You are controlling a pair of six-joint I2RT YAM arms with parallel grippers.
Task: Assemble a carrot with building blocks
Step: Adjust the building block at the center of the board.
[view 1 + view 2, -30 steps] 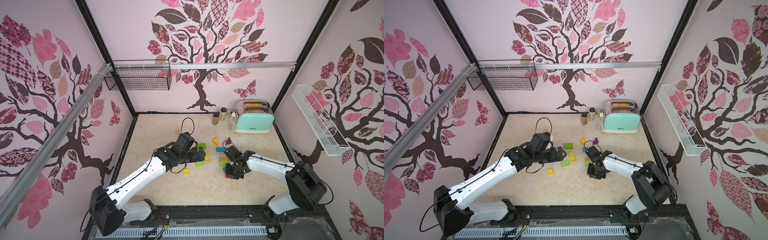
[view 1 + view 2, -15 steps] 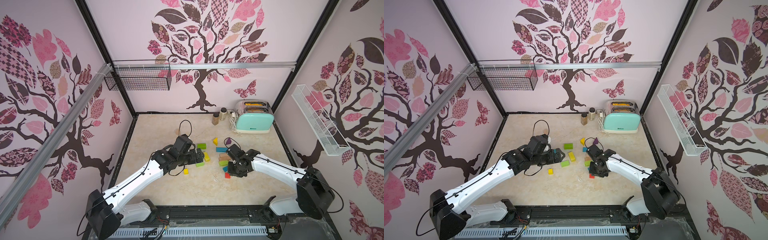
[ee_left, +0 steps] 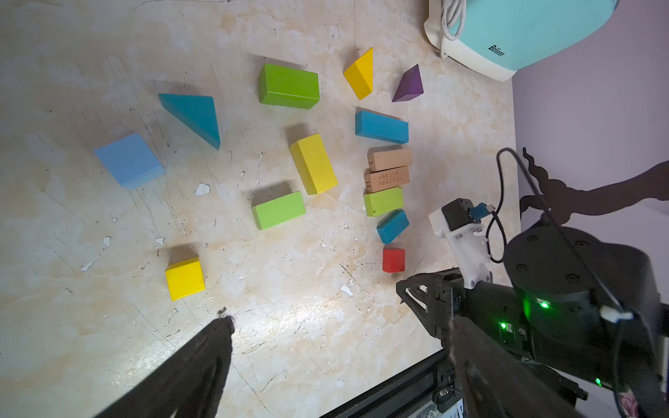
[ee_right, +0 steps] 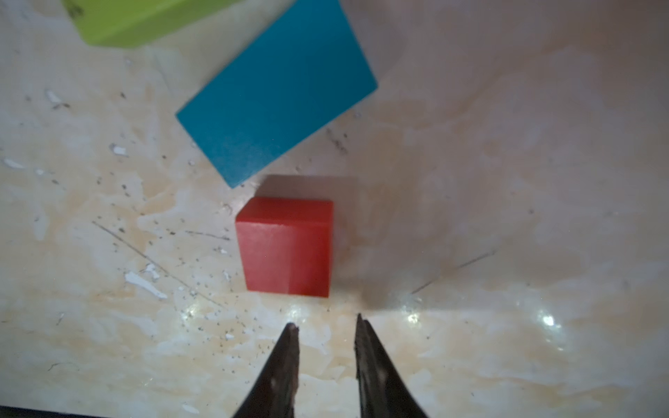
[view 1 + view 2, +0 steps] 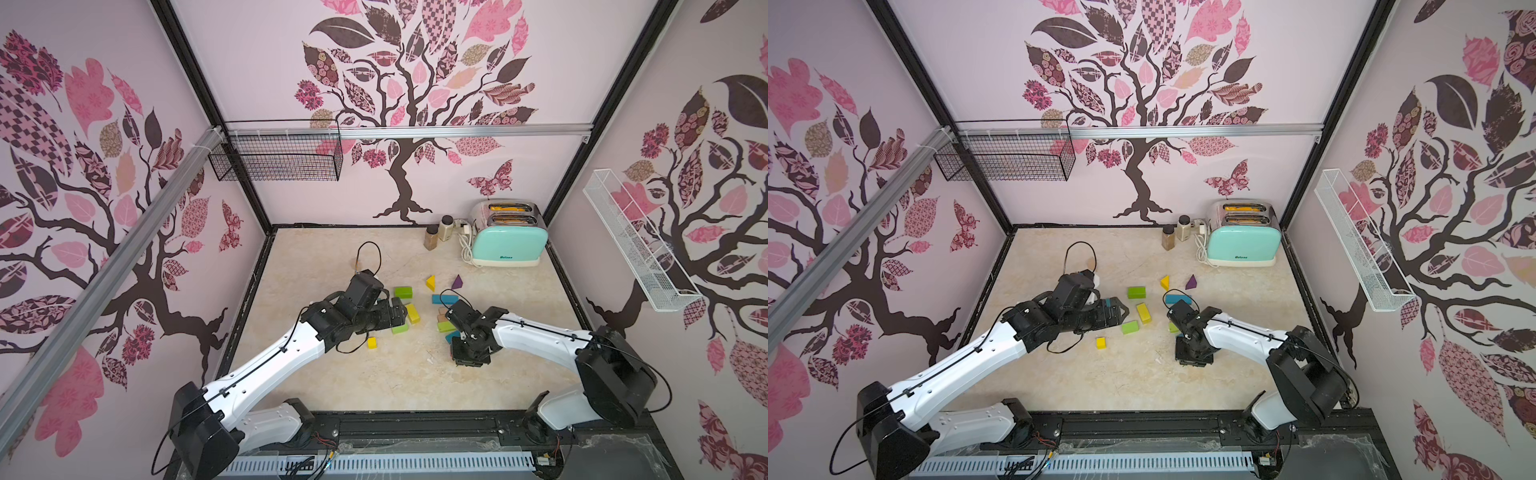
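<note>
The right arm (image 5: 536,336) reaches in from the front of the beige stone counter (image 5: 374,382). Its right jaws point down at the counter. They are open just a little and hold nothing.

Just past their tips sits a small red wooden cube (image 4: 286,249). It stands alone on the counter. A short teal wooden bar (image 4: 278,97) lies just beyond it, turned at a slant. Next comes a lime green wooden block (image 3: 383,201). It touches two tan wooden blocks (image 3: 387,179) that lie side by side. A long teal wooden bar (image 5: 444,299) lies past those.

A small yellow wooden cube (image 5: 372,342) sits alone, nearer the left arm (image 5: 270,365). The left jaws hang above the counter. They are wide open and empty.

Near them lie a green wooden bar (image 5: 1130,327) and a yellow wooden bar (image 5: 1143,312). A teal wooden wedge (image 3: 195,114) and a light blue wooden block (image 3: 129,161) show only in the left wrist view.

Farther back lie another green wooden bar (image 5: 403,292), a yellow wooden wedge (image 5: 430,283) and a purple wooden wedge (image 5: 457,282).

At the back wall stand a mint green toaster (image 5: 509,245) and two brown-lidded jars (image 5: 431,237).
</note>
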